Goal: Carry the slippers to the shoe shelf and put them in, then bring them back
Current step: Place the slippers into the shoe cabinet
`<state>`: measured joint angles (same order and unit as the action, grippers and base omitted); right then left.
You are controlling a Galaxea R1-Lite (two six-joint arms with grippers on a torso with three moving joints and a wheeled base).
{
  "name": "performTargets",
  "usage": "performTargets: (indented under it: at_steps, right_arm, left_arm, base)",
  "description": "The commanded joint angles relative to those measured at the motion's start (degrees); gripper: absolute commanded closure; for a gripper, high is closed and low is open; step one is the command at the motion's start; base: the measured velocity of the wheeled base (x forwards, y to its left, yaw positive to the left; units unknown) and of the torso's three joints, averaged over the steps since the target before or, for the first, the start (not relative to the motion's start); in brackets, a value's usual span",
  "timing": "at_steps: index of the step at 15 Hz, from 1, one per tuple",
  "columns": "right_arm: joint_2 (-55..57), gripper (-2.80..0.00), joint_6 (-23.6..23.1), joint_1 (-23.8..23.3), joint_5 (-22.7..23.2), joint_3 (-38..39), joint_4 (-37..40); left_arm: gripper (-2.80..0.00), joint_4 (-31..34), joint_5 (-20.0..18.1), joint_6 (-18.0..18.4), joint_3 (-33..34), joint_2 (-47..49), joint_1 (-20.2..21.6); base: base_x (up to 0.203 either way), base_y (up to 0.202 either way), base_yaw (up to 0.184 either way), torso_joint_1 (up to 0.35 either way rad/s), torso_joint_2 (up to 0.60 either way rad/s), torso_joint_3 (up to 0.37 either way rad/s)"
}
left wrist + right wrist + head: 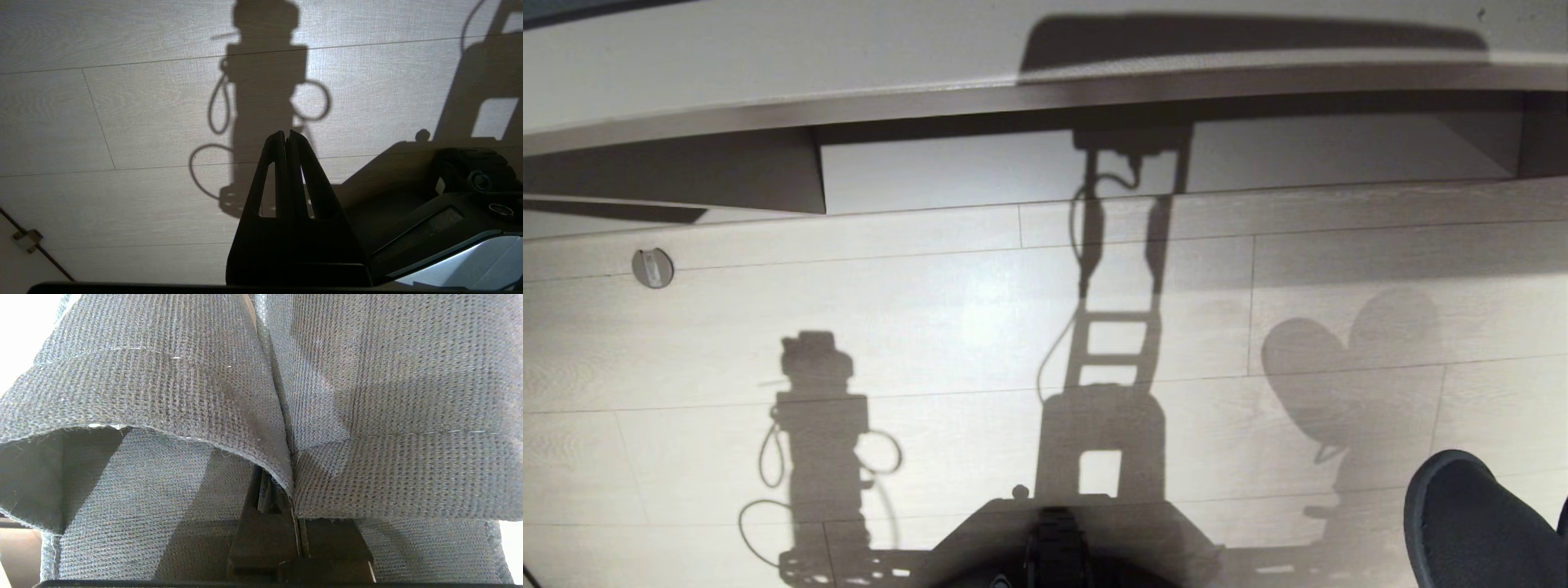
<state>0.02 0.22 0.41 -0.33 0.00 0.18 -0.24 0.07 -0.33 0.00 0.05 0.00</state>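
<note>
The black fabric slippers [351, 416] hang side by side in my right gripper [291, 498], which is shut on their inner edges; the fabric hides the fingertips. In the head view one rounded toe of the slippers [1470, 523] shows at the bottom right, above the pale floor. Ahead stands the shoe shelf [1094, 98], a low wide opening under a dark edge strip, with an upright divider [805, 175] on its left. The opening holds nothing. My left gripper [286, 134] is shut and empty, hanging over the floor on the left.
A round metal floor fitting [652, 267] sits on the planks at the left. My own base [1058, 539] fills the bottom middle, and shadows of my arms and trunk lie across the floor. A thin cable with a clip [26, 240] runs along the floor edge.
</note>
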Motion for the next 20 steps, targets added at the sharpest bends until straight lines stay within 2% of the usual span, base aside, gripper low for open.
performTargets:
  at_steps: [1, 5, 9, 11, 15, 20]
  right_arm:
    - [-0.02, 0.00, 0.04, 0.02, -0.02, 0.09, -0.01]
    - [0.08, 0.00, -0.11, 0.02, -0.10, -0.79, -0.06]
    - [6.15, 0.00, 0.68, 0.02, 0.40, -8.09, -0.40]
    - [14.22, 0.00, 1.11, 0.06, 0.36, -9.57, -4.90]
    - [30.89, 0.00, -0.85, 0.00, 0.01, -8.10, -21.48]
    - [46.01, 0.00, -1.41, -0.61, 0.06, -7.51, -34.57]
  left_arm:
    - [0.00, -0.02, 0.01, -0.02, 0.00, -0.05, 0.00]
    - [0.00, -0.02, 0.01, -0.02, 0.00, 0.00, 0.00]
    - [0.00, -0.02, 0.01, -0.02, 0.00, -0.05, 0.00]
    - [0.00, -0.02, 0.01, -0.02, 0.00, -0.05, 0.00]
    - [0.00, -0.02, 0.01, -0.02, 0.00, -0.05, 0.00]
    - [0.00, -0.02, 0.01, -0.02, 0.00, -0.05, 0.00]
  base:
    - [0.000, 0.000, 0.000, 0.000, 0.00, 0.000]
    - [0.000, 0.000, 0.000, 0.000, 0.00, 0.000]
    - [0.000, 0.000, 0.000, 0.000, 0.00, 0.000]
    - [0.000, 0.000, 0.000, 0.000, 0.00, 0.000]
    - [0.000, 0.000, 0.000, 0.000, 0.00, 0.000]
    - [0.000, 0.000, 0.000, 0.000, 0.00, 0.000]
